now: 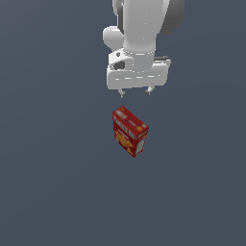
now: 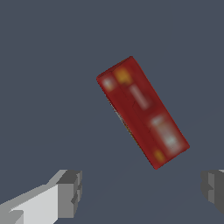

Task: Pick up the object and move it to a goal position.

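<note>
Exterior view: hand (image 1: 135, 91) spread above box (image 1: 130, 131), apart.

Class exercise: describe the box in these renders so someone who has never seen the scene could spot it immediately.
Find the white robot arm at the top of the exterior view; its open gripper points down. Just below stands the box, alone on the plain grey-blue floor. It is the only coloured thing: red, with yellow-orange pictures.

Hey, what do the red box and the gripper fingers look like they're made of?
Box: looks like printed cardboard, matte; flat faces, sharp edges, yellow-orange pictures and white print. It is a simulator render, so this is only a guess. Gripper fingers: grey, blocky, matte pads, perhaps rubber or plastic, on a white body of smooth plastic or painted metal.
</note>
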Controlling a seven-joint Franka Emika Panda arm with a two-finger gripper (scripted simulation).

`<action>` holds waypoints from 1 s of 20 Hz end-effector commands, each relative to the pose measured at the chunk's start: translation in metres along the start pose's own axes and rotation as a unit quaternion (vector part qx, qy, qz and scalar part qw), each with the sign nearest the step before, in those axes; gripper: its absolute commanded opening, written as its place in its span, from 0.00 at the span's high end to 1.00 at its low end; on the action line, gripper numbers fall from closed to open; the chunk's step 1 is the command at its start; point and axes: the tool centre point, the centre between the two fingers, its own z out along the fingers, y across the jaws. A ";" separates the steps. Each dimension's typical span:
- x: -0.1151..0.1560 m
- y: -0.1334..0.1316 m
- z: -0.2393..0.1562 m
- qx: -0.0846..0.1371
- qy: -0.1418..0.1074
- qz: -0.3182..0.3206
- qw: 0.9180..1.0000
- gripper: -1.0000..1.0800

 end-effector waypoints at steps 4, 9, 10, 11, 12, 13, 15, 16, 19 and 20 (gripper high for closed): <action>0.005 0.003 0.006 -0.001 0.001 -0.028 1.000 0.04; 0.012 0.007 0.015 -0.002 0.002 -0.071 0.997 0.04; 0.014 0.007 0.017 -0.002 0.003 -0.082 0.997 0.04; 0.016 0.009 0.020 -0.002 0.003 -0.093 0.996 0.04; 0.018 0.010 0.022 -0.002 0.004 -0.104 0.995 0.04; 0.020 0.011 0.025 -0.003 0.004 -0.116 0.993 0.04; 0.024 0.013 0.031 -0.004 0.005 -0.141 0.990 0.04; 0.026 0.014 0.033 -0.004 0.005 -0.153 0.988 0.04; 0.031 0.018 0.041 -0.005 0.006 -0.188 0.982 0.04; 0.033 0.019 0.044 -0.006 0.006 -0.199 0.980 0.04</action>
